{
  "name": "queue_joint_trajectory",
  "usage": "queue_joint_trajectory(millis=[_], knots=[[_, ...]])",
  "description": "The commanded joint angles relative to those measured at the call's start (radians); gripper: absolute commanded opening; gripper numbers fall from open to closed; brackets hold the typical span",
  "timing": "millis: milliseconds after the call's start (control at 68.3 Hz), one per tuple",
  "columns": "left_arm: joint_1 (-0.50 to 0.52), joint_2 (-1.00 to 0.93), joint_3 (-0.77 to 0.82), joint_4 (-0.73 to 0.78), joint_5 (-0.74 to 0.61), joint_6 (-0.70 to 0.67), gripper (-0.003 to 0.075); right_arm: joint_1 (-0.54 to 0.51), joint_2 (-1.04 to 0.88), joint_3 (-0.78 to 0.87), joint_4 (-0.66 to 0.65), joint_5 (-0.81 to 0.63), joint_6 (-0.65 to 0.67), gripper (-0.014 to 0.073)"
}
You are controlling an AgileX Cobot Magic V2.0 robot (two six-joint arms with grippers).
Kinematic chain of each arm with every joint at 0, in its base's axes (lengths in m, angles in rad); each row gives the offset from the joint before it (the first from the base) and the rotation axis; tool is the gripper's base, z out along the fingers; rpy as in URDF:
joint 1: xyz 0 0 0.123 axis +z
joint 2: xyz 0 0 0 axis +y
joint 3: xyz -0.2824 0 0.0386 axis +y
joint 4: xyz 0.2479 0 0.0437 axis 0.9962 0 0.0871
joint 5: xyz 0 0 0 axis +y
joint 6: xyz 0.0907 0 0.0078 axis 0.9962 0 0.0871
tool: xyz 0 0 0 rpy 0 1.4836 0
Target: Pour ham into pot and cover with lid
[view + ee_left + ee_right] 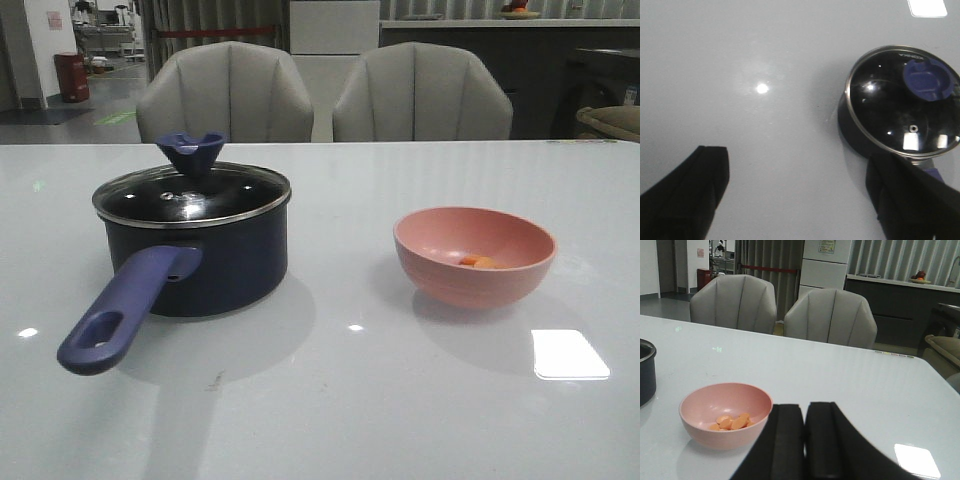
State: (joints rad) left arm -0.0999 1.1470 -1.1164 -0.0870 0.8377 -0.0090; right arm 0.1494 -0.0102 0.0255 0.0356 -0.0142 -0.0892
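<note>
The dark navy pot (200,262) stands at the left of the table, its blue-purple handle (120,315) pointing toward me. The glass lid (190,193) with its blue knob (190,150) sits on the pot. The lid also shows in the left wrist view (902,100). Orange-pink ham pieces (480,262) lie in a pink bowl (472,255) at the right; they also show in the right wrist view (732,421). My left gripper (797,190) is open and empty above bare table beside the pot. My right gripper (805,440) is shut and empty, beside the bowl (725,412).
Two grey chairs (225,92) (420,92) stand behind the white table (340,400). The pot's edge (646,371) shows in the right wrist view. Neither arm shows in the front view.
</note>
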Motion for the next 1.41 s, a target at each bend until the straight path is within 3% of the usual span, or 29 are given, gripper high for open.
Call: queue_joint_trajectory(millis=[0,234,439,820,1391], knots=[[-0.085,0.084,-0.096,-0.014,-0.044,-0.024,0.0616,-0.006,-0.019,-0.004,0.003,-0.076,0.001,0.0158],[-0.247,0.322,-0.254,0.014,-0.044,-0.122,0.0616,-0.006,-0.019,-0.004,0.003,-0.076,0.001,0.0158],[-0.344,0.506,-0.425,0.173,0.017,-0.288,0.0616,-0.006,-0.019,-0.004,0.003,-0.076,0.001,0.0158],[-0.346,0.711,-0.674,0.150,0.185,-0.320,0.0616,-0.006,-0.019,-0.004,0.003,-0.076,0.001,0.0158],[-0.346,0.782,-0.698,0.101,0.193,-0.322,0.0616,-0.006,-0.019,-0.004,0.003,-0.076,0.001,0.0158]])
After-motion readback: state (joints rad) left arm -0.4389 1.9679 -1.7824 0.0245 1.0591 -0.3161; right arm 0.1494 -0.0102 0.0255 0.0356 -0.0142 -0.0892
